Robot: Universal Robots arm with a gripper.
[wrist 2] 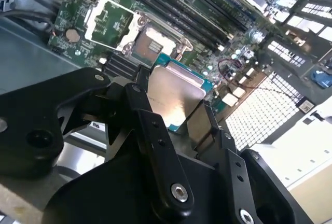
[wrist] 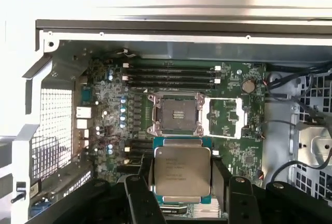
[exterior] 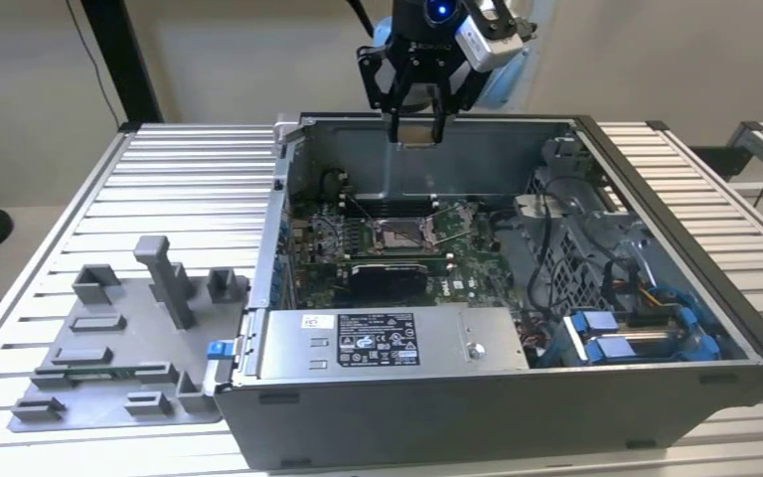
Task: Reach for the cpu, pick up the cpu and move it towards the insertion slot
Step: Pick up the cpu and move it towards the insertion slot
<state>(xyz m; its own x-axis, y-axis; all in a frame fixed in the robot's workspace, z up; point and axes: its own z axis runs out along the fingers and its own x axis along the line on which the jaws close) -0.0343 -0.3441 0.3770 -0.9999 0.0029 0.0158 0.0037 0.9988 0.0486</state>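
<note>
While the tool (wrist: 182,182) grips the cpu (wrist: 182,170), it hangs above the insertion slot (wrist: 176,113).

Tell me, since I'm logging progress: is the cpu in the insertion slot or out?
Out: the cpu sits clamped in the gripper, above the empty insertion slot.

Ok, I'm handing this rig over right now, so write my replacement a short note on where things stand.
Gripper: shut on the cpu, which it holds by its edges, metal top visible in both wrist views.
Position: in the exterior view the gripper hangs above the open computer case, over the motherboard.
Insertion slot: open and unfilled.
Done: cpu picked up and carried over the case.
Left: the cpu is not yet at the slot.
</note>
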